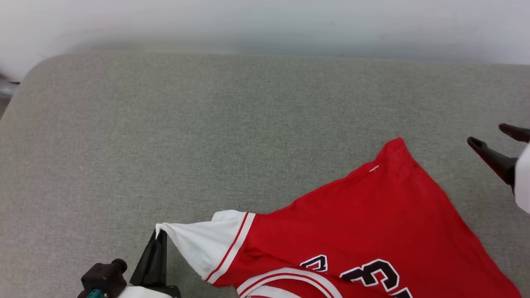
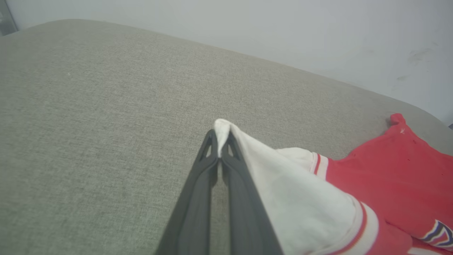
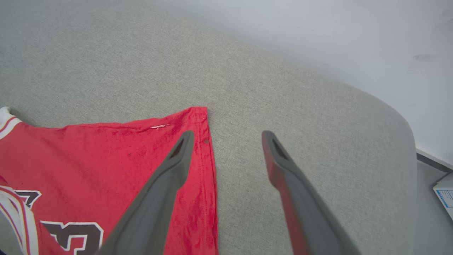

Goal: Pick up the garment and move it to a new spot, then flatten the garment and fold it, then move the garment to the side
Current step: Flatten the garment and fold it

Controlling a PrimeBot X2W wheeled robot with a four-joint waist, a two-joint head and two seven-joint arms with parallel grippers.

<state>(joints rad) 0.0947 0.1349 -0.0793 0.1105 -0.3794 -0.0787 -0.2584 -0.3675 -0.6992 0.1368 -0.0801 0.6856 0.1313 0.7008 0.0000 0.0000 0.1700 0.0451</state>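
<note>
The red jersey (image 1: 372, 215) lies spread, numerals up, on the near right part of the grey fabric cushion (image 1: 207, 124). The left gripper (image 2: 220, 141) has its fingers pinched tight on the tip of the white sleeve (image 1: 198, 244). The right gripper (image 3: 228, 136) hovers near the hem corner (image 1: 395, 145), fingers wide apart and empty.

You see jersey (image 1: 372, 207) red, sleeve (image 1: 198, 244) white, trim (image 1: 232, 244) red-and-white striped, numerals (image 1: 374, 273) black outlined white; padded surface (image 1: 207, 124) grey-green weave; wall (image 1: 265, 20) pale grey.
</note>
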